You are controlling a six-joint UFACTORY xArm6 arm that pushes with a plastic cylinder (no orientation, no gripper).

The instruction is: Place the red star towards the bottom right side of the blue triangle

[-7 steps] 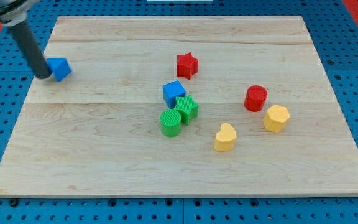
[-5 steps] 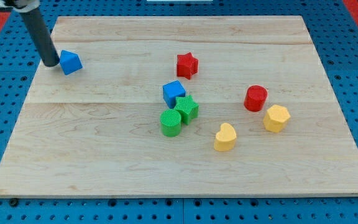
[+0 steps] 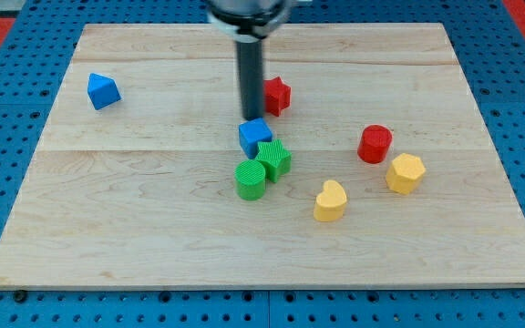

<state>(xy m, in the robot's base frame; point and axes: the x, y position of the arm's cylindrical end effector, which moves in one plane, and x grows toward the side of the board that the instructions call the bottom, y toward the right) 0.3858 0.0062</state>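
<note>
The red star [image 3: 278,95] lies on the wooden board [image 3: 153,210], above the middle. The blue triangle [image 3: 103,90] lies far off at the board's upper left. My tip [image 3: 250,118] stands just left of and below the red star, close to its left edge, and right above the blue cube [image 3: 254,136]. The rod hides part of the star's left side. I cannot tell whether the tip touches the star.
A green star [image 3: 275,158] and a green cylinder [image 3: 251,179] sit tight below the blue cube. A red cylinder [image 3: 375,143], a yellow hexagon [image 3: 406,172] and a yellow heart [image 3: 330,200] lie to the right.
My tip has left the blue triangle at the upper left and swept right across the board to the red star. The triangle shifted slightly right and up between the earlier frames.
</note>
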